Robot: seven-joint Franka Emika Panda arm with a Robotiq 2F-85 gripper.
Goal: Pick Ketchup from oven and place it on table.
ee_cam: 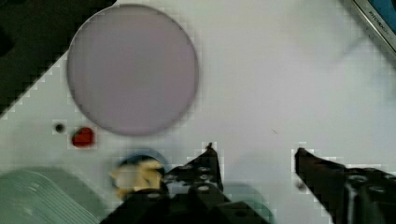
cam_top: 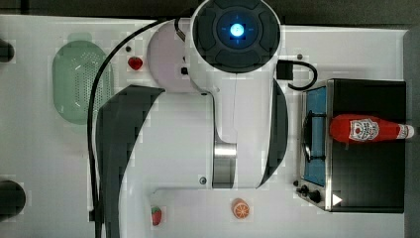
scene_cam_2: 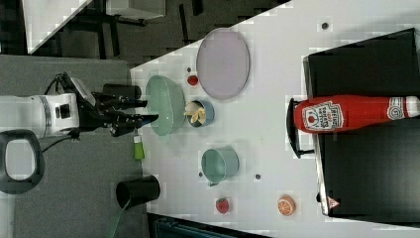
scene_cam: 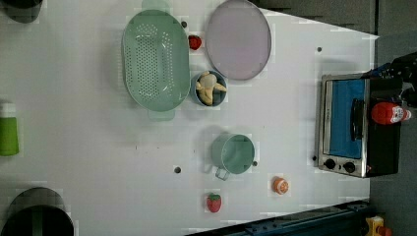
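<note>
The Ketchup (cam_top: 369, 129) lies on its side on the black top of the oven (cam_top: 371, 183), which stands at one edge of the desk (cam_top: 188, 213). The gripper (ee_cam: 254, 154) hangs open and empty above the desk, well apart from the bottle, but the approach has begun.

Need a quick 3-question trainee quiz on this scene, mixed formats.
1. True or false: the ketchup bottle is on top of the oven, not inside it.
2. What lies between the claw fingers? A) the bottle B) a strawberry C) nothing
3. Fill in: in the left view, the plate is to the ___ of the colander.

Key: 1 true; 2 C, it is open and empty; 3 right.
</note>
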